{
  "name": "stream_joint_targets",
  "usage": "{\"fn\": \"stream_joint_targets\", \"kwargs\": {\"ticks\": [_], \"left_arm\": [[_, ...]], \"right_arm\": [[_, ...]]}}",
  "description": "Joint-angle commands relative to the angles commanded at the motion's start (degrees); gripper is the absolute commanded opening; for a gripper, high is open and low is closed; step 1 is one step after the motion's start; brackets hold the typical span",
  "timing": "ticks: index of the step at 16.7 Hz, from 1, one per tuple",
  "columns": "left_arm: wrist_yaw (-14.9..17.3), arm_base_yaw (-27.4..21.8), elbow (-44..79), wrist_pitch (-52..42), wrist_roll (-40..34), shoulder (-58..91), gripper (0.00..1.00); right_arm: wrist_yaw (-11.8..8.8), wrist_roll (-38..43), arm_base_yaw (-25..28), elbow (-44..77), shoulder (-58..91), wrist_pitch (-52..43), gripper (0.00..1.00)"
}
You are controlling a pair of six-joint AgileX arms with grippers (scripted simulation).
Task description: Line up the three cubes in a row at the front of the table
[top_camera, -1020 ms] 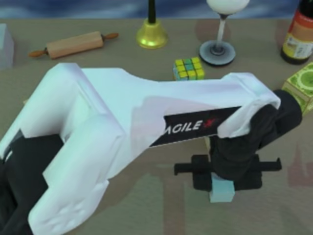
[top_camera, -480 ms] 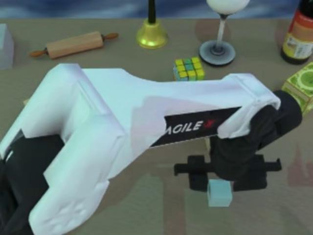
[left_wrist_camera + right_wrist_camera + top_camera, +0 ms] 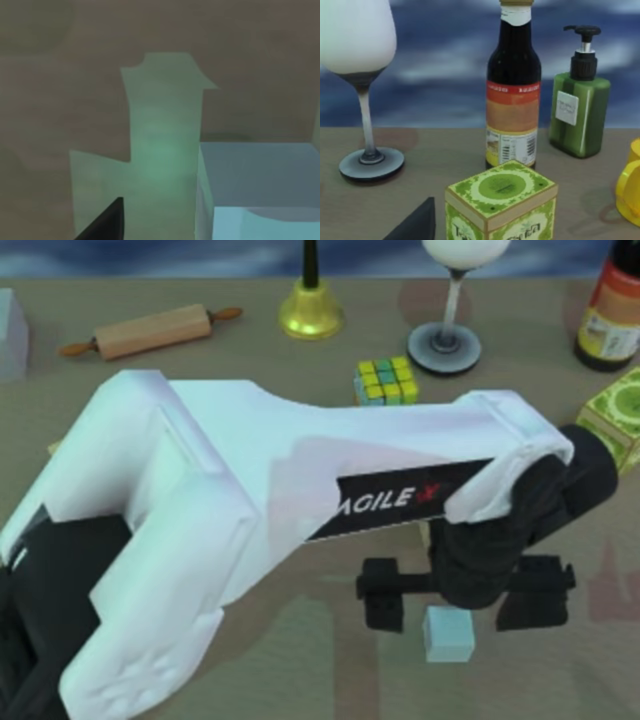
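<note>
Rolling pin lies at back left, tilted. Gold bell stands beside it, to right. Wine glass with white content further right. Puzzle cube in front, between bell and glass. Dark sauce bottle at back right; green printed box just before it. Green pump bottle and yellow cup near there.

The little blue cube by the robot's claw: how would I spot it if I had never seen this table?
Follow the big white left arm across the table to its black left gripper, whose fingers stand spread apart near the front edge. The pale blue cube sits on the table just in front, between them. Unlike the multicoloured puzzle cube farther back, it is plain and one colour.
</note>
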Motion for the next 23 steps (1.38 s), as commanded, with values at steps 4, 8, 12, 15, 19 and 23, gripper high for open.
{"fn": "stream_joint_targets", "kwargs": {"ticks": [4, 8, 12, 15, 19, 23], "left_arm": [[0.0, 0.04, 0.21, -0.21, 0.0, -0.03, 1.0], [-0.04, 0.4, 5.46, -6.41, -0.4, -0.95, 1.0], [-0.03, 0.74, 11.26, -13.77, -0.46, -2.29, 1.0], [-0.03, 0.8, 11.79, -14.28, -0.43, -2.51, 1.0], [-0.13, 1.42, 10.0, -13.05, -0.09, -4.01, 1.0], [-0.47, 7.18, 0.04, -6.69, 2.05, -14.56, 1.0]], "right_arm": [[0.0, 0.0, 0.0, 0.0, 0.0, 0.0, 1.0], [0.0, 0.0, 0.0, 0.0, 0.0, 0.0, 1.0], [0.0, 0.0, 0.0, 0.0, 0.0, 0.0, 1.0], [0.0, 0.0, 0.0, 0.0, 0.0, 0.0, 1.0], [-0.08, 0.41, 0.58, 1.59, 1.58, -1.14, 1.0], [-0.19, 2.63, 3.51, 11.28, 11.3, -7.75, 1.0]]}}
